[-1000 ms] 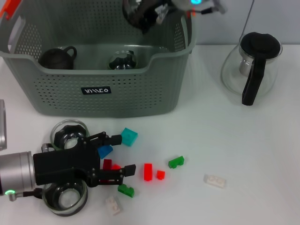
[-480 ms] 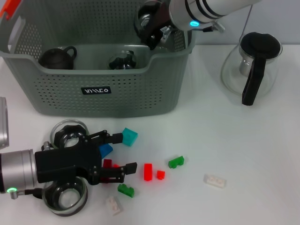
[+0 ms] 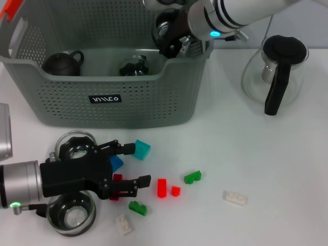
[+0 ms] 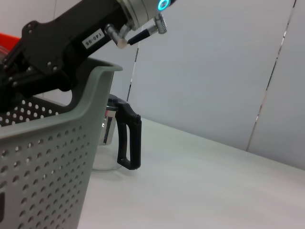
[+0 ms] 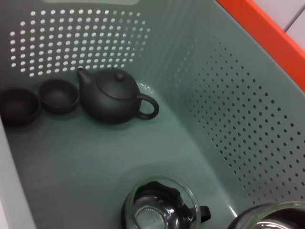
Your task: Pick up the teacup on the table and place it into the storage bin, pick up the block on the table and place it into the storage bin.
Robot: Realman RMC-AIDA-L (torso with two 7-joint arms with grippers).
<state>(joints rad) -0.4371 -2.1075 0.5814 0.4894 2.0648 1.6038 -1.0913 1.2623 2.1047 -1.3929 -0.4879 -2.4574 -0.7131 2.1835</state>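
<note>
My right gripper [image 3: 171,32] hangs over the back right corner of the grey-green storage bin [image 3: 123,105], shut on a glass teacup [image 3: 165,23]. That cup's rim [image 5: 267,217] shows at the edge of the right wrist view. Low at the left, my left gripper [image 3: 137,165] hangs open above the table. A blue block [image 3: 116,163] and a dark red block [image 3: 117,179] sit beneath its fingers. A teal block [image 3: 142,149] lies just past its upper fingertip. Two more glass teacups [image 3: 77,148] [image 3: 72,215] stand beside the left arm.
Inside the bin are a dark teapot [image 5: 112,98], two small dark cups [image 5: 59,95], and a glass cup [image 5: 162,205]. A glass pitcher [image 3: 277,72] with a black handle stands at the right. Red [image 3: 162,187], green [image 3: 192,177] and white [image 3: 235,197] blocks lie scattered.
The right arm has come down and to the right with the teacup, closer to the bin's right wall. The left gripper has edged slightly to the right.
</note>
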